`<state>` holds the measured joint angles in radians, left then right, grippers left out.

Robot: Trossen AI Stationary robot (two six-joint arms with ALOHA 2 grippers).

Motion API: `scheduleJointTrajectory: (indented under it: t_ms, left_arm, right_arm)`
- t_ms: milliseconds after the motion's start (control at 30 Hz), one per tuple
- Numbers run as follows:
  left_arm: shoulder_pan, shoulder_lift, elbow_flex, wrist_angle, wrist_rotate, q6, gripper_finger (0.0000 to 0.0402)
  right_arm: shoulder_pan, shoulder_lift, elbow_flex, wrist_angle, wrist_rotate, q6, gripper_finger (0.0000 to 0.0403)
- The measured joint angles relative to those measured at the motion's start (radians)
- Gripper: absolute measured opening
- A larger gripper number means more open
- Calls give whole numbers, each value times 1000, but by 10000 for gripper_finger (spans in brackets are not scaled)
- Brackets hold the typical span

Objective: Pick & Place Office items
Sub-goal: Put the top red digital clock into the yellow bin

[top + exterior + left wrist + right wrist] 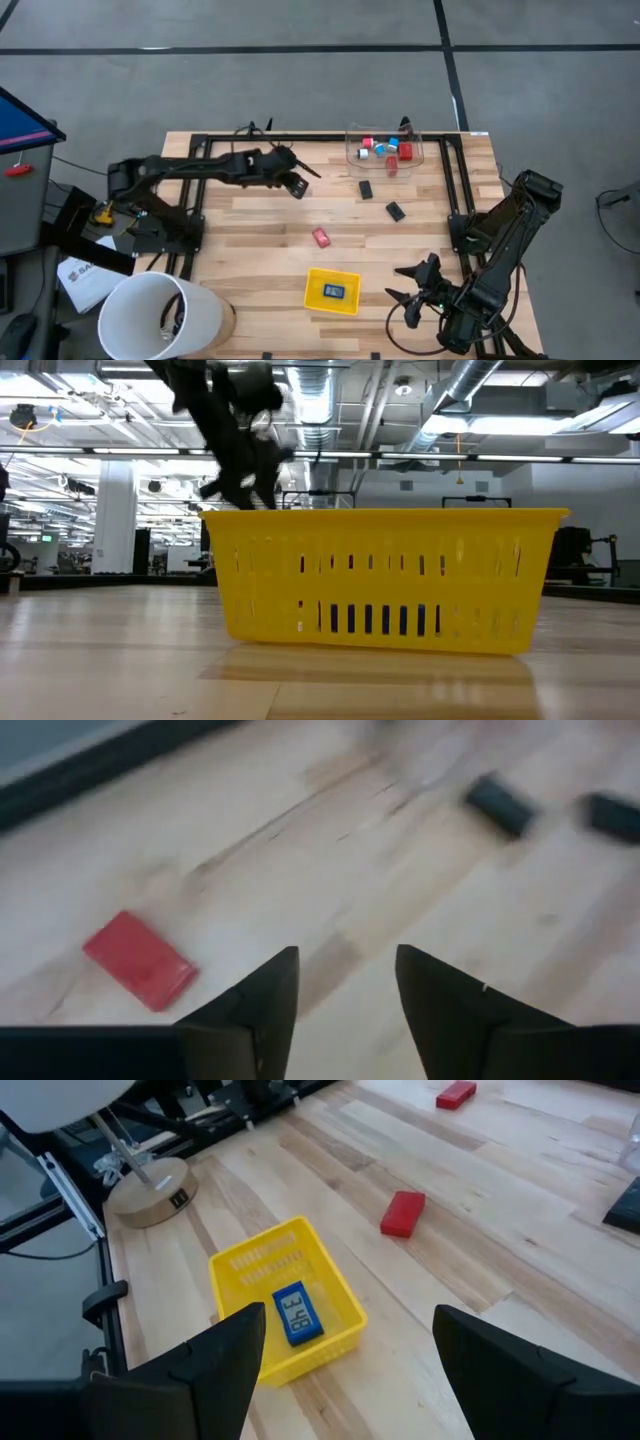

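Office items lie scattered on the wooden table: a red piece (321, 237), two black pieces (366, 188) (396, 211), and a blue-and-white piece (298, 1313) flat inside the yellow tray (318, 276). My left gripper (298, 187) hangs open above the boards left of the black pieces. Its wrist view shows a red piece (140, 960) off to one side and nothing between the fingers. My right gripper (408, 285) waits open at the near right, beside the tray.
A clear plastic box (350, 150) with several red and blue pieces stands at the far right. A white bucket (160, 315) sits at the near left corner. A black frame (200, 190) runs along the table's edges. A second red piece (456, 1094) lies farther off.
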<state>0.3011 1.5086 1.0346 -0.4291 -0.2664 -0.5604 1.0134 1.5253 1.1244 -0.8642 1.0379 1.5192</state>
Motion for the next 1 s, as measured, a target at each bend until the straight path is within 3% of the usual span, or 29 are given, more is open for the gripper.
scheduleJointTrajectory:
  t_ms: [267,500,1000]
  left_arm:
    - [100,138,-48,-24,-103,-126,155]
    - [152,163,-46,-17,-75,-233,188]
    - [163,163,-46,-13,-13,-291,248]
  right_arm:
    - [2,0,0,-7,15,0,281]
    - [8,0,0,-23,12,0,281]
    - [39,0,0,-34,39,-1,281]
